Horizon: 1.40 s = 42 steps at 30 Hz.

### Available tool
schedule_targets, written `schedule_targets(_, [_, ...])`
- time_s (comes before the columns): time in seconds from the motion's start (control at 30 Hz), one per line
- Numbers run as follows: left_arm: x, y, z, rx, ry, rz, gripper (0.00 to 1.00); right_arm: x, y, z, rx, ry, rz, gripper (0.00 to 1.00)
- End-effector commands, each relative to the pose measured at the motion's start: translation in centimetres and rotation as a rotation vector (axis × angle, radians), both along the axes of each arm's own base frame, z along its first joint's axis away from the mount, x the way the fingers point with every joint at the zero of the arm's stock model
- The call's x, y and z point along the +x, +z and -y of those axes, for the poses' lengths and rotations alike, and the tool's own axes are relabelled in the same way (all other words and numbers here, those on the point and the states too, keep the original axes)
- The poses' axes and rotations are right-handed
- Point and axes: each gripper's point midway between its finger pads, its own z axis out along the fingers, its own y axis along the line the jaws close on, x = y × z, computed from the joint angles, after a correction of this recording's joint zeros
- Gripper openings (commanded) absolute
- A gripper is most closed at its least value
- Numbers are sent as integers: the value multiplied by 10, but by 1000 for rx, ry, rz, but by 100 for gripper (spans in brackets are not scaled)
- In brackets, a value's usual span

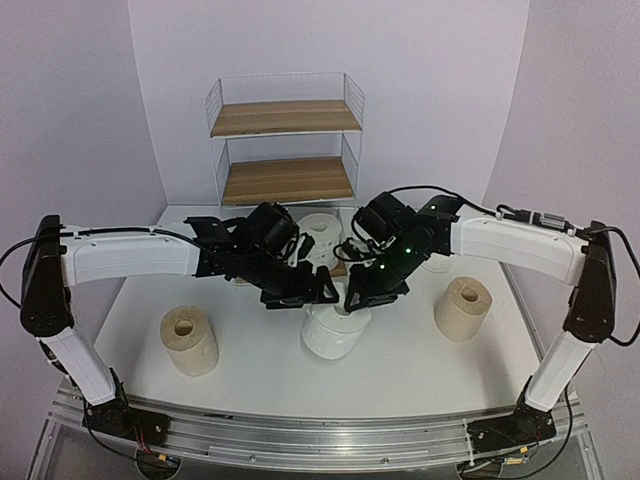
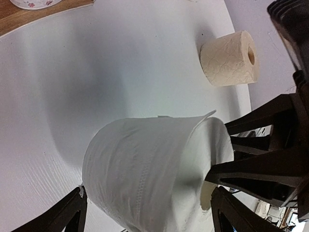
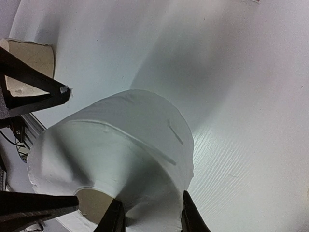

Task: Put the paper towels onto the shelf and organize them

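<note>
A plain white paper towel roll (image 1: 335,332) is at the table's centre, under both grippers. My right gripper (image 3: 152,217) is shut on the roll's wall (image 3: 120,145), one finger inside the hollow core and one outside; in the top view it is just above the roll (image 1: 360,295). My left gripper (image 2: 147,203) is open wide, its fingers (image 2: 72,212) either side of the same roll (image 2: 145,169), the far tip just off the paper. The shelf (image 1: 285,130) stands at the back centre, its upper two boards bare. Two tan rolls (image 1: 190,340) (image 1: 463,308) stand left and right.
Another white roll (image 1: 322,232) sits on the shelf's lowest board behind the grippers. A bit of a further white roll (image 1: 437,264) shows behind the right arm. The right tan roll also shows in the left wrist view (image 2: 227,60). An aluminium rail (image 1: 320,440) runs along the near edge.
</note>
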Motion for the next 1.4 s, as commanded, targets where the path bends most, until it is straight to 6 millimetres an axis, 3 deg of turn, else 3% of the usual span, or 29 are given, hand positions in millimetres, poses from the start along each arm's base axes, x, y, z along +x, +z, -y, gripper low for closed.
schedule_targets(0.0, [1,8,-1,18,2,-3,88,13,26,-12,50,-18,60,13])
schedule_targets(0.4, [20,1,7,58,67,10,81,29,23,-12,15,-101,93,12])
schedule_targets(0.57, [25,-7,4,108,82,16,62,32,25,-15,18,-119,100,13])
schedule_targets(0.7, [29,-6,2,119,115,21,35,31,29,-18,40,-110,95,16])
schedule_targets(0.83, [31,-2,-3,123,151,19,18,22,36,-25,85,-19,91,30])
schedule_targets(1.0, [30,3,-11,126,187,5,5,-1,50,-29,157,205,132,67])
schedule_targets(1.07, [29,4,-13,103,181,-19,3,-7,63,-28,200,296,199,87])
schedule_targets(1.2, [26,7,-18,-24,139,-101,0,-22,72,-21,315,485,429,97])
schedule_targets(1.23, [24,11,-18,-70,114,-124,0,-28,83,-20,377,544,528,98])
schedule_targets(1.37, [19,36,-19,-235,40,-156,0,-39,68,-2,418,646,802,98])
